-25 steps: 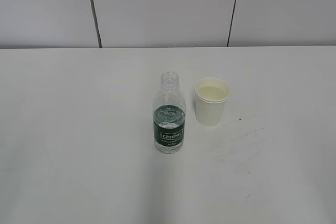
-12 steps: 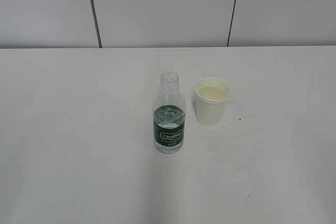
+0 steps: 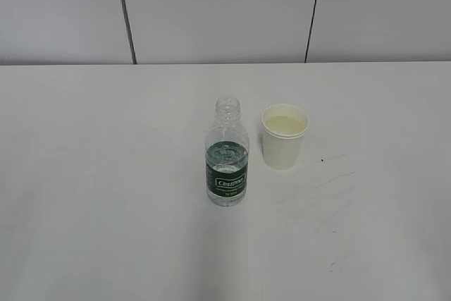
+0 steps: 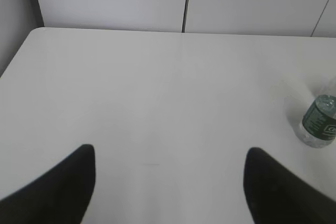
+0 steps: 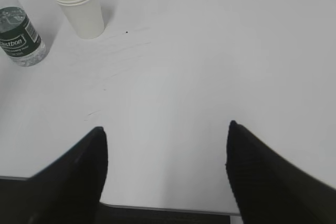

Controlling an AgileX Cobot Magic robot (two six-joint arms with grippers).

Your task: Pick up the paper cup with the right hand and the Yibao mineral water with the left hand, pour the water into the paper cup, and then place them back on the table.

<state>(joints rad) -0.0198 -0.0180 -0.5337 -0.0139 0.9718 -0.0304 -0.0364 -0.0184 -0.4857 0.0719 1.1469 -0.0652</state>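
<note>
- Exterior view shows the Yibao mineral water [image 3: 227, 163] standing upright near the middle of the table [image 3: 99, 195]; its neck is uncapped and its dark green label faces the camera
- the paper cup [image 3: 284, 135] stands upright just beside the bottle, to its right and a little farther back; the two do not touch; its cream inside is visible from above
- faint scuff marks [image 3: 331, 195] lie on the tabletop to the right of the cup and nearer the camera; neither arm appears in this view
- left wrist view: the left hand [image 4: 169, 182] hangs above bare tabletop with its two dark fingers spread wide and nothing between them; the bottle sits well apart from it at the right edge of the view, partly cut off
- right wrist view: the right hand [image 5: 165, 163] is at the near edge of the table, fingers likewise spread wide and gripping nothing; the cup stands far off at the upper left, with the bottle to its left at the frame edge; the scuff marks lie between the cup and the gripper
</note>
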